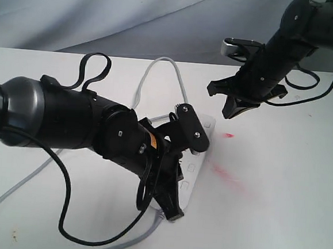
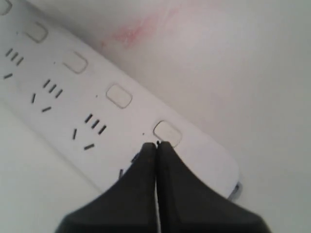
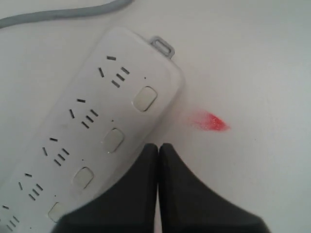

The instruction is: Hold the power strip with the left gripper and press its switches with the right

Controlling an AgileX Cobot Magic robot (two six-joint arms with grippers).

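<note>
The white power strip (image 1: 192, 174) lies slantwise on the table, mostly hidden under my left arm. My left gripper (image 1: 173, 212) points down at its near end. In the left wrist view the left gripper (image 2: 156, 144) is shut with nothing between its fingers. Its tips are over the power strip (image 2: 68, 102), right beside the end switch (image 2: 167, 132). My right gripper (image 1: 232, 112) hangs above the table by the strip's far end. In the right wrist view the right gripper (image 3: 158, 145) is shut and empty, just off the edge of the power strip (image 3: 92, 92), near a switch (image 3: 112, 140).
The grey cord (image 1: 159, 66) loops across the back of the table and trails off at the front left (image 1: 11, 196). Red smears (image 1: 227, 174) mark the white table (image 1: 288, 192) to the right of the strip; one red smear (image 3: 211, 121) shows beside the strip's end.
</note>
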